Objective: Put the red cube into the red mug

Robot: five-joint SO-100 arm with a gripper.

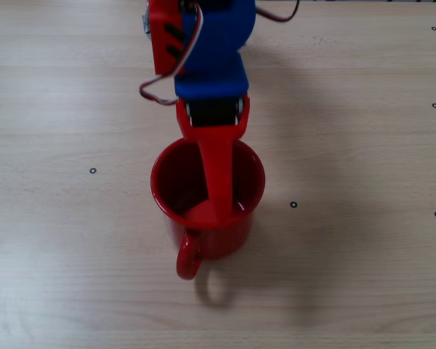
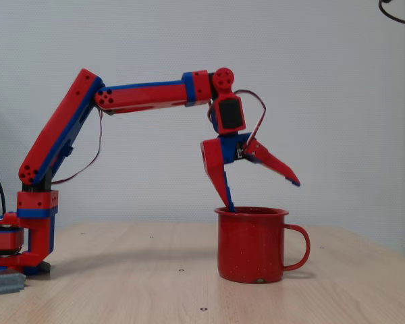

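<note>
The red mug (image 1: pixel 229 236) (image 2: pixel 251 246) stands upright mid-table, with its handle toward the near edge in a fixed view (image 1: pixel 187 258) and to the right in the other. My gripper (image 1: pixel 216 182) (image 2: pixel 263 195) hangs open over it. One finger (image 2: pixel 224 185) points down to the mug's rim. The other finger (image 2: pixel 277 165) is spread out above the opening. A brighter red patch (image 1: pixel 192 215) lies inside the mug beside the finger; it looks like the red cube, though I cannot tell for sure. Nothing is between the fingers.
The arm's base (image 2: pixel 27 236) stands at the left end of the wooden table (image 1: pixel 349 276). Small black ring marks (image 1: pixel 293 204) dot the tabletop. Grey tape is stuck down by the base.
</note>
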